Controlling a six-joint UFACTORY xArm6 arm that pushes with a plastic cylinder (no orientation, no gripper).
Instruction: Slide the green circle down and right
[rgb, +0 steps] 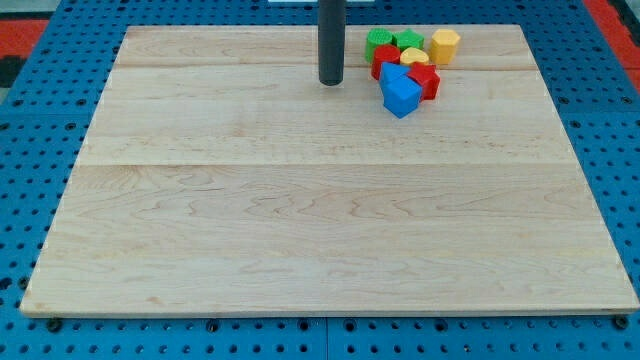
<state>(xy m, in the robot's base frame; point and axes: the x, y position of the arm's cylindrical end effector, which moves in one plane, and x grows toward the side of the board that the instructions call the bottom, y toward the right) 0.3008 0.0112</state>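
The green circle (378, 41) sits near the view's top, at the left end of a tight cluster of blocks on the wooden board (320, 200). A green star-like block (408, 41) is right beside it. A red block (385, 58) lies just below it. My tip (331, 81) is the lower end of a dark rod. It stands on the board to the left of the cluster and slightly below the green circle, apart from it by a small gap.
The cluster also holds a yellow hexagon-like block (445, 45), a small yellow block (413, 56), a second red block (425, 80) and two blue blocks (393, 72), (402, 95). A blue pegboard (30, 150) surrounds the board.
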